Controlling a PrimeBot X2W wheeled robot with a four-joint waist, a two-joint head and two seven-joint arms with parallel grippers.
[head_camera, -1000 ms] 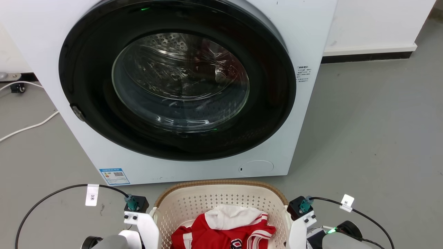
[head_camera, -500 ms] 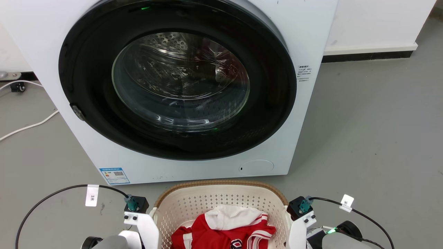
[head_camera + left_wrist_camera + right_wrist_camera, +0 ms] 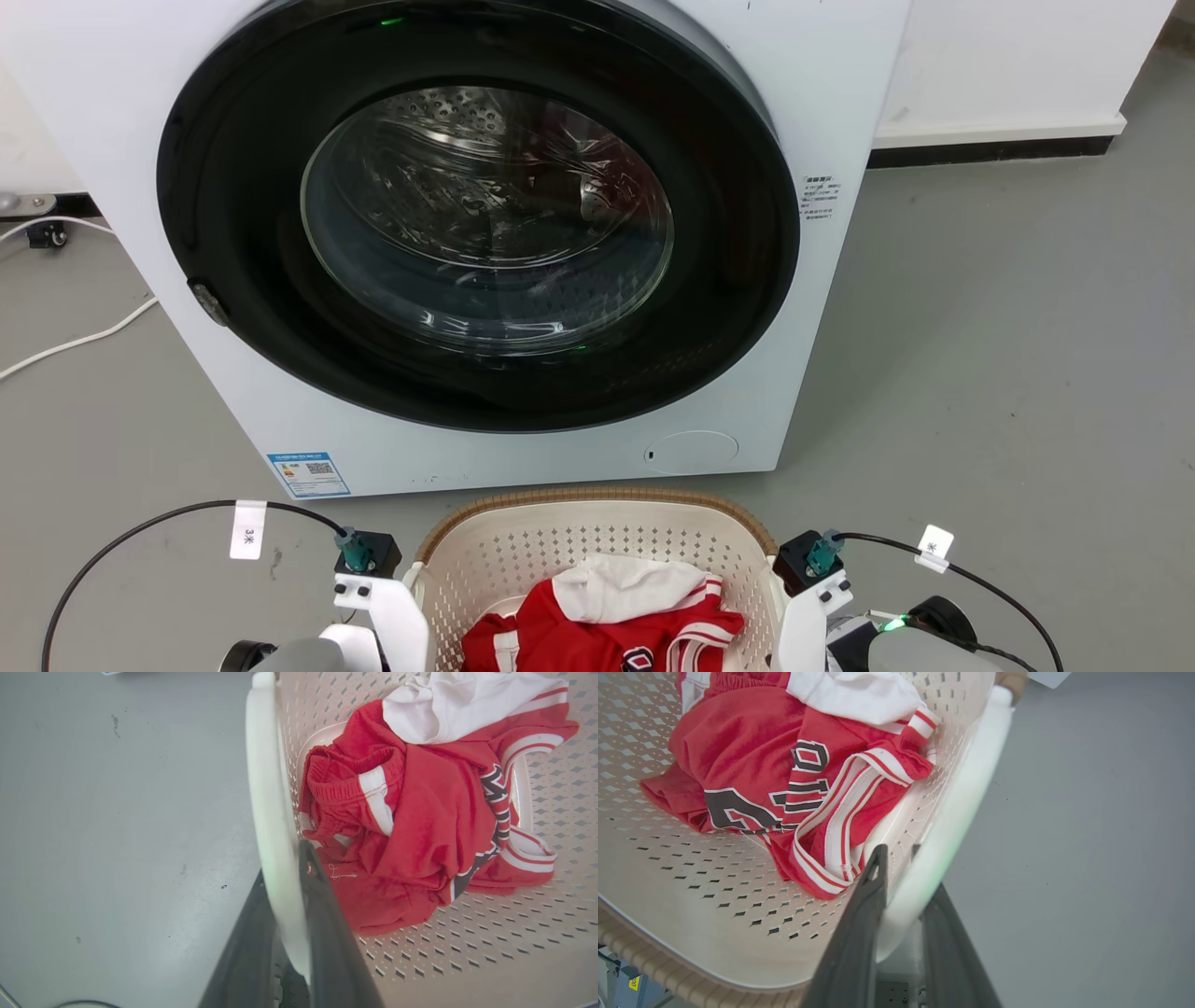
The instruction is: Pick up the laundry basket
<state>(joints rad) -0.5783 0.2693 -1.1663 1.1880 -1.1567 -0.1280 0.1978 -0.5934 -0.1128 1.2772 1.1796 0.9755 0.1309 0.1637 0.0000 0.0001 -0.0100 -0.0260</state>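
A cream-white plastic laundry basket (image 3: 597,546) sits at the bottom centre of the head view, just in front of a white front-loading washing machine (image 3: 840,93) on a smooth grey floor (image 3: 1008,327). The basket is a rounded rectangle with walls pierced by small diamond holes and a brown woven-look rim. Inside lies a crumpled red jersey (image 3: 420,826) with white stripes, a soft white cloth (image 3: 448,704) on top. The left claw (image 3: 284,863) is closed on the smooth white left handle (image 3: 268,788), one dark finger on each side. The right claw (image 3: 908,870) grips the right handle (image 3: 966,798) the same way. The grasp looks complete, so the step in hand appears to be the lift. It calls for both arms rising together and level, so the light, slippery plastic does not tilt or slide free.
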